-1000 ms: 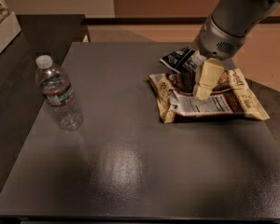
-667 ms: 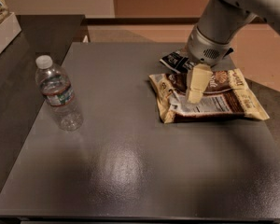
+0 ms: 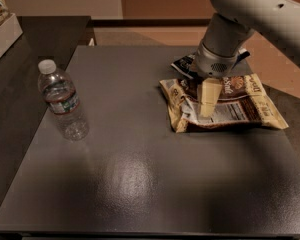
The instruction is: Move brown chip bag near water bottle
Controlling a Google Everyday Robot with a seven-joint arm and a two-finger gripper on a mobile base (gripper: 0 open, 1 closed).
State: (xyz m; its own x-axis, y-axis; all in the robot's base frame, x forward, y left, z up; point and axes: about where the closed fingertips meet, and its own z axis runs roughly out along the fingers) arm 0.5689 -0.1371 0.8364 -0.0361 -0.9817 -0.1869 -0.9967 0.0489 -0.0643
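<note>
Here, crinkled brown chip bag (image 3: 245, 110) under gripper (image 3: 208, 103).

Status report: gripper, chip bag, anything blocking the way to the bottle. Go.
Gripper low over brown chip bag, right side of table. Water bottle upright, far left. Nothing between them; small dark bag behind, off the path.

Smooth off-white arm (image 3: 262, 11), bulky rounded shell, coming in from far right. Two small dark holes on upper surface. Grey cylindrical wrist collar (image 3: 217, 59) with small dotted vent patch on near face. Pale cream-yellow gripper (image 3: 208, 98), blocky, tapering toward tip, right of centre just under collar.
</note>
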